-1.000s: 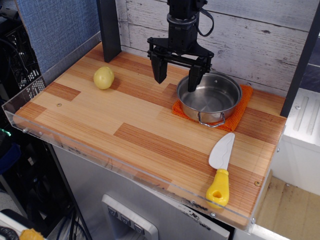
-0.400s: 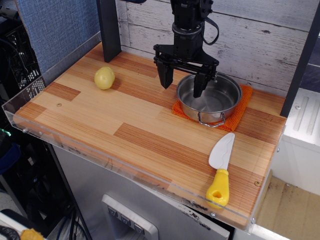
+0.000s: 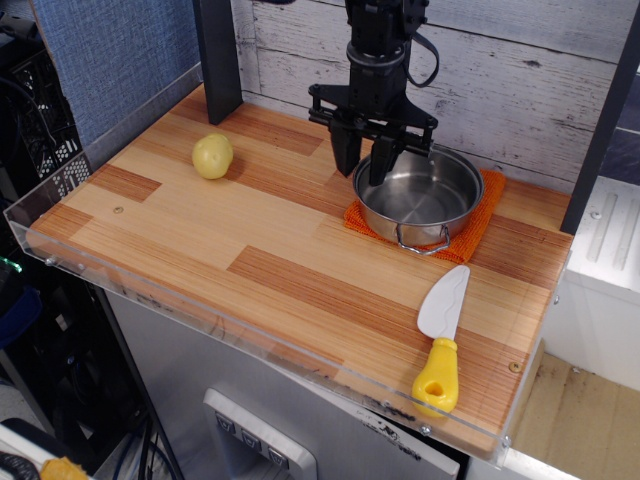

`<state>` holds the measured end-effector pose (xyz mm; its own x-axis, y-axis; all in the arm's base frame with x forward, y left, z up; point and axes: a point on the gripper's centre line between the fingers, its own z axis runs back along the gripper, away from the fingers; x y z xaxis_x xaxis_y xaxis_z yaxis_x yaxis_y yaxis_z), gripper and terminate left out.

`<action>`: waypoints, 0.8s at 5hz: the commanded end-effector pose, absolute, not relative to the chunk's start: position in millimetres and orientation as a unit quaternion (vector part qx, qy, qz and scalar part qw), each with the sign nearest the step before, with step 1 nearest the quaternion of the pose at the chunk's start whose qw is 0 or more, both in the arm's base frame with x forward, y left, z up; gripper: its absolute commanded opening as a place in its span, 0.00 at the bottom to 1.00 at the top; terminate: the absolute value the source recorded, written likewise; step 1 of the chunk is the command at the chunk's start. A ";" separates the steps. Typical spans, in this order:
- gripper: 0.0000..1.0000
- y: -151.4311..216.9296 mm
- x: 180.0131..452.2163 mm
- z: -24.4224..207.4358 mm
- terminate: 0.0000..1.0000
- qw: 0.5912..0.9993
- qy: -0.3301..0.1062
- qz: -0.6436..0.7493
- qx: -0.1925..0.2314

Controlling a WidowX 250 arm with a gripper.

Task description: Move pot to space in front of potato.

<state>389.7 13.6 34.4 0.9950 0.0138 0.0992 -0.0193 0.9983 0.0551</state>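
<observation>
The pot [image 3: 420, 196] is sitting on an orange cloth [image 3: 478, 228] toward the far right of the tabletop [image 3: 250, 250], one wire handle pointing at the near edge. The claw [image 3: 363, 164] hangs straight down over the pot's left rim, and its two dark fingers [image 3: 346, 152] look like they're straddling that rim, one outside and one inside. They're close together with only a narrow gap, but I honestly can't tell if they're actually pinching the metal or just around it. The potato [image 3: 212, 156] is way off to the left, well apart from the pot, on bare wood. A white knife with a yellow handle [image 3: 440, 340] lies near the front right corner, blade pointing away
</observation>
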 end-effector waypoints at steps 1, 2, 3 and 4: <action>0.00 15.5 396.9 44.9 0.00 0.998 -0.059 0.004 0.024; 0.00 15.9 395.5 43.5 0.00 0.998 -0.053 0.002 0.021; 0.00 13.4 394.2 57.6 0.00 0.998 -0.057 -0.008 -0.005; 0.00 12.3 395.6 82.9 0.00 0.996 -0.069 -0.027 -0.043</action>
<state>385.6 6.4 51.2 0.9975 -0.0498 0.0494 0.0546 0.9935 -0.1000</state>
